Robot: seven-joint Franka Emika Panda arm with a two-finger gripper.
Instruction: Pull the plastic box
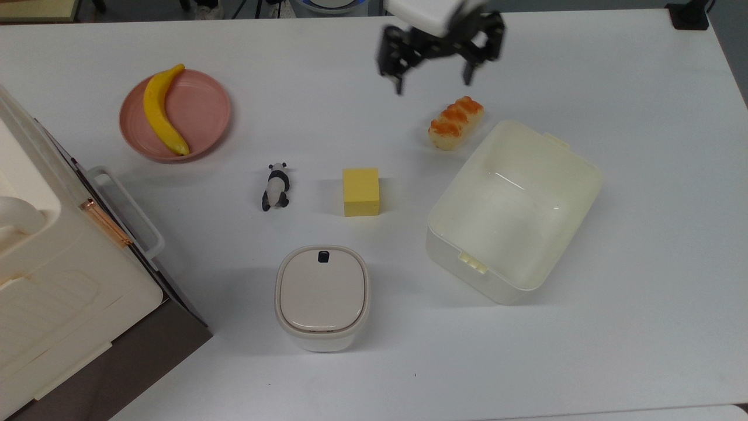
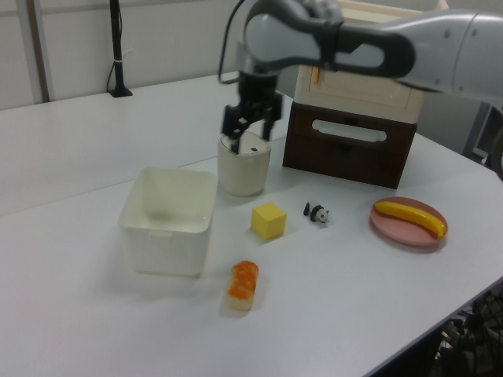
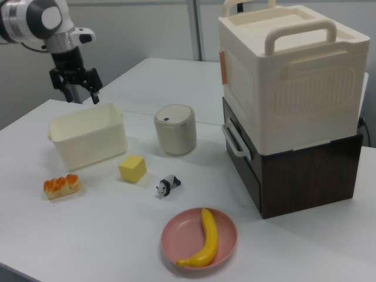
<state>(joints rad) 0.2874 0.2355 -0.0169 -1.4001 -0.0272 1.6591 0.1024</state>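
Note:
The plastic box [image 1: 514, 216] is a cream-white lidless tub, empty, standing askew on the white table at the top view's right; it also shows in the left view [image 2: 167, 228] and the right view [image 3: 88, 141]. My gripper [image 1: 433, 82] hangs high in the air, well clear of the box, past its far corner toward the top view's upper edge. The fingers [image 1: 399, 86] are spread wide with nothing between them. In the left view the gripper [image 2: 250, 135] hovers in front of the lidded container, and in the right view the gripper [image 3: 82, 92] is above the box's far left corner.
An orange-topped bread roll [image 1: 456, 123] lies close to the box's far corner. A yellow cube [image 1: 361, 192], a toy panda [image 1: 276, 186], a lidded container [image 1: 322, 295] and a pink plate [image 1: 201, 117] with a banana [image 1: 162, 111] sit to the top view's left. A big cream case [image 1: 52, 280] stands at the table's left edge.

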